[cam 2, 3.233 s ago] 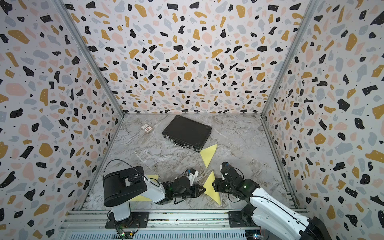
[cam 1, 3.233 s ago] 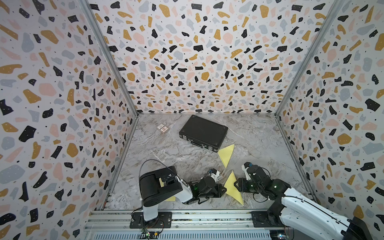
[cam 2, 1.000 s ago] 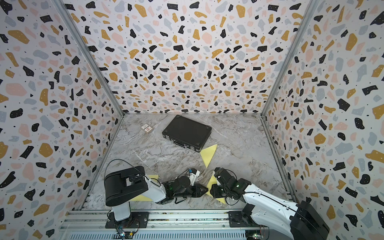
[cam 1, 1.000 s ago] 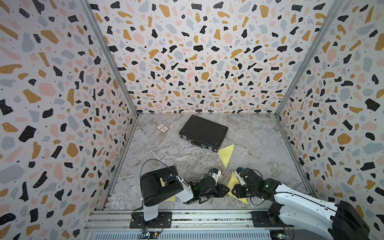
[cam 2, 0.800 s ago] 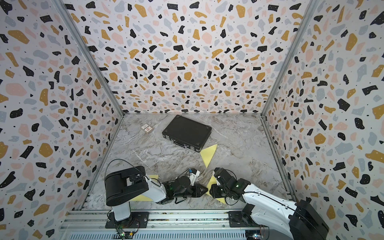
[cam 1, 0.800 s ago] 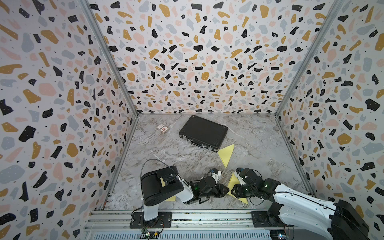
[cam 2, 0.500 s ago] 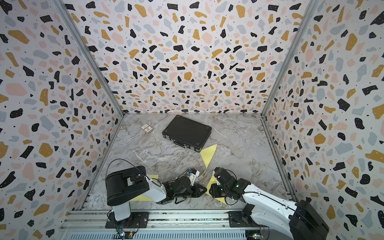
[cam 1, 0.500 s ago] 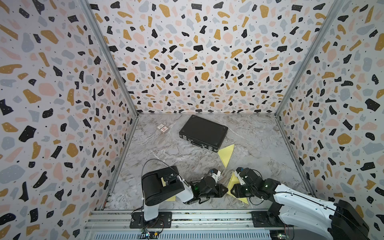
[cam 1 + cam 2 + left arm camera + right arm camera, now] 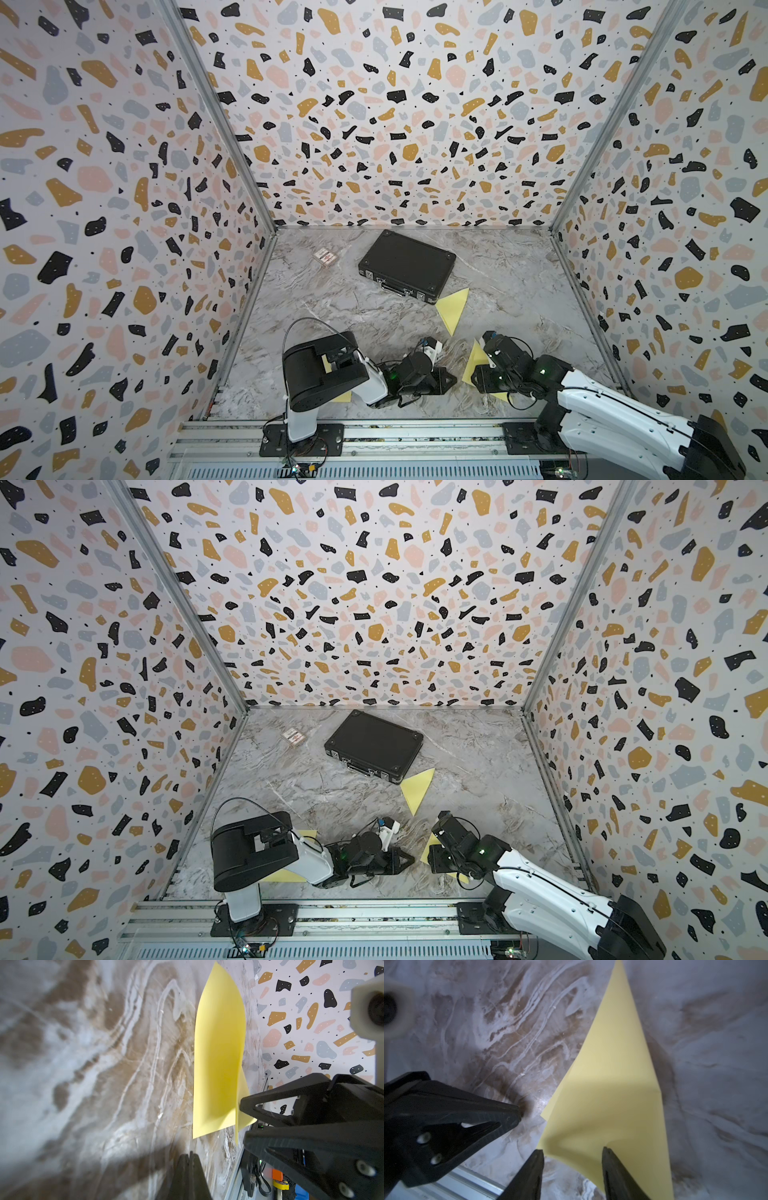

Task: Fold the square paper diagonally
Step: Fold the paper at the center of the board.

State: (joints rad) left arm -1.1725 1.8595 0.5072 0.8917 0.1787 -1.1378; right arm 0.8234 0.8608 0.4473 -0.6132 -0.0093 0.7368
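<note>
Near edge, left: a spare yellow sheet [image 9: 282,875] lies flat on the table [image 9: 374,320], mostly under the left arm. Shape not readable.

Near, right of centre: the square paper [image 9: 471,365] lies between the two grippers, already doubled corner to corner into a rough triangle with its long point away from the robot.
- Right wrist view: the top layer [image 9: 608,1095] bows up instead of lying flat. A sliver of the lower layer shows at the left corner, so the corners are slightly off.
- Left wrist view: the flap [image 9: 218,1053] curls clear of the table.

Right gripper [image 9: 572,1151]: jaws apart, straddling the paper's near edge. No pinch seen.

Left gripper [image 9: 189,1159]: jaws closed on nothing, tip low to the table just left of the paper, not touching it.

Judgement: the fold-over is done but the crease is not. Left to do: press along the folded edge until the flap stays down, and nudge the corners together if that is wanted.

Mid-table: a flat yellow triangle [image 9: 453,309] lies well apart from the grippers.

Far: a black case [image 9: 405,266], closed, and left of it a small box [image 9: 325,256].
</note>
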